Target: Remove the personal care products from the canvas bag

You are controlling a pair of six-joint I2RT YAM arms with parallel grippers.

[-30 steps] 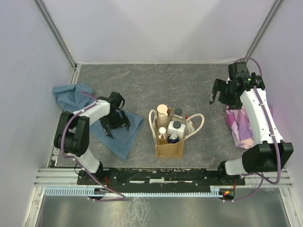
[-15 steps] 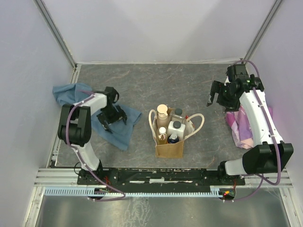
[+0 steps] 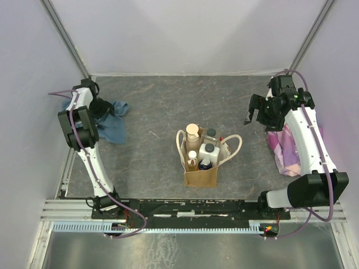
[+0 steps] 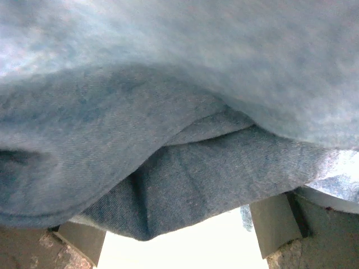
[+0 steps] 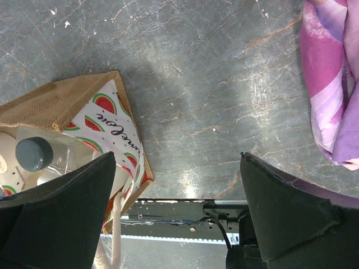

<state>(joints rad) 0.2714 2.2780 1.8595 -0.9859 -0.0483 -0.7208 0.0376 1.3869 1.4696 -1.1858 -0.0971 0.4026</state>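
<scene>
The canvas bag point(image 3: 201, 175) stands upright mid-table with its cream handles point(image 3: 234, 147) splayed. The personal care products are inside it: a tall beige bottle point(image 3: 192, 133), a white squarish one point(image 3: 209, 151), a clear grey-capped one point(image 3: 211, 134), an amber one point(image 3: 192, 159) and a dark blue one point(image 3: 205, 165). My left gripper point(image 3: 102, 107) is far left, well away from the bag, open, with blue cloth point(image 4: 168, 185) draped across its view point(image 4: 179, 238). My right gripper point(image 3: 257, 113) hovers open, high and to the right of the bag point(image 5: 84, 112), with nothing between its fingers point(image 5: 291, 213).
The blue cloth point(image 3: 114, 123) lies bunched by the left wall. A pink-purple floral cloth point(image 3: 285, 150) lies at the right under my right arm and shows at the edge of the right wrist view point(image 5: 331, 78). The arms' base rail point(image 5: 185, 216) runs along the near edge.
My left arm has swung back to the far left, and the blue cloth has gone with it, bunching up from its spread-out place beside the bag. The right gripper has barely shifted.
</scene>
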